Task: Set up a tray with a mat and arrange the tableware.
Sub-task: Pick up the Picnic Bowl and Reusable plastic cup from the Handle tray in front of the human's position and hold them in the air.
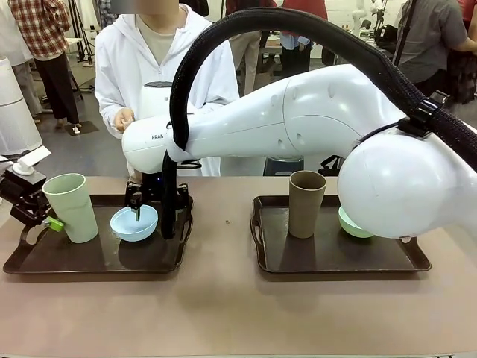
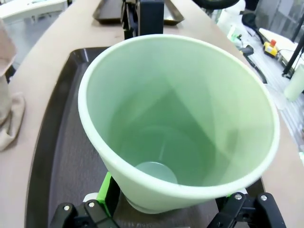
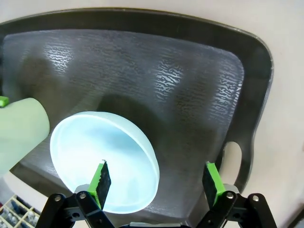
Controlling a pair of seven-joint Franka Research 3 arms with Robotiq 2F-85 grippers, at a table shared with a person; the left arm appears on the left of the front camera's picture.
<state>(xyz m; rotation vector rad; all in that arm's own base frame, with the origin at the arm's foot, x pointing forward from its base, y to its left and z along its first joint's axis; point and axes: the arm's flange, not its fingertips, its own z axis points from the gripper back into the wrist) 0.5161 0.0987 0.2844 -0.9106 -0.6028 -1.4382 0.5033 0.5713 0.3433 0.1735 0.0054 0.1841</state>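
Upright, mouth up, the pale green cup (image 1: 71,206) is flanked by the spread left gripper (image 2: 168,197) at the tray's (image 1: 45,259) left edge.

**A:** Supporting surface?
**B:** One table (image 1: 223,313), tan top.
**A:** Items resting directly on it?
**B:** Two dark trays with cut-out handles: left tray (image 1: 45,255), right tray (image 1: 320,255), side by side, well apart. One small dark speck (image 1: 227,221) between them.

We see right arm (image 1: 313,112) spanning above left tray (image 1: 97,257) and right tray (image 1: 335,257); pale green cup (image 1: 71,207) blocks left end; front table (image 1: 223,313) strip free.
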